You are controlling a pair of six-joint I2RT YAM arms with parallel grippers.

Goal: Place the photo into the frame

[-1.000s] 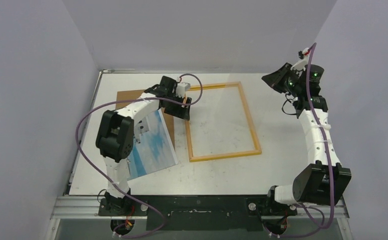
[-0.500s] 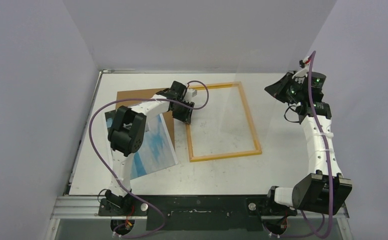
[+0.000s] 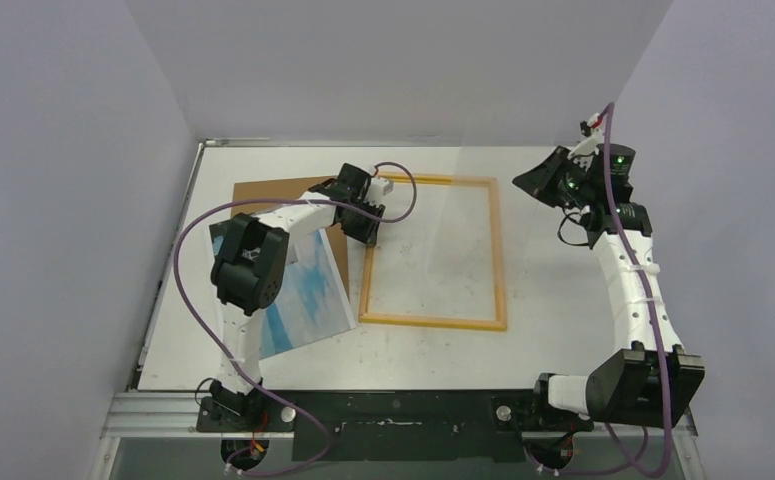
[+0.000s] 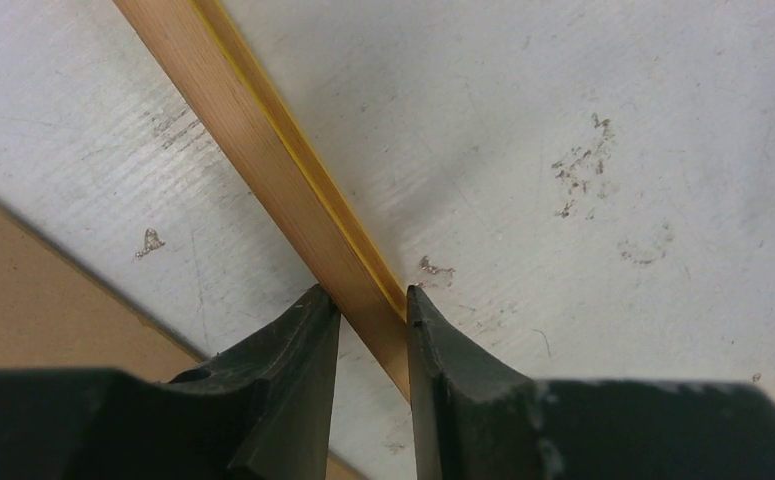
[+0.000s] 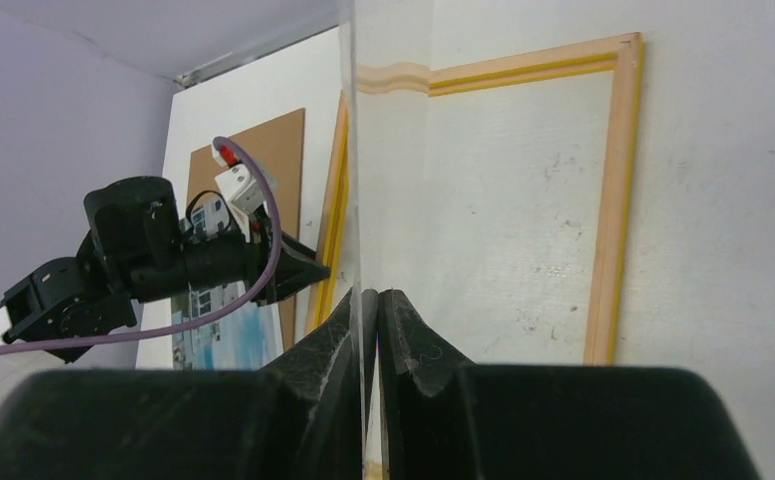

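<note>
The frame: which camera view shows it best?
The top external view: the whole frame lies flat, all four sides in view. The left wrist view shows only a piece of one side, in the left gripper, and a bit of another. The right wrist view shows three sides, partly through the clear pane held by the right gripper.

A brown fibreboard panel point(image 3: 278, 192) lies flat at the far left of a scuffed white table point(image 3: 563, 330); a clear pane point(image 5: 354, 150) stands on edge, raised above the tabletop
</note>
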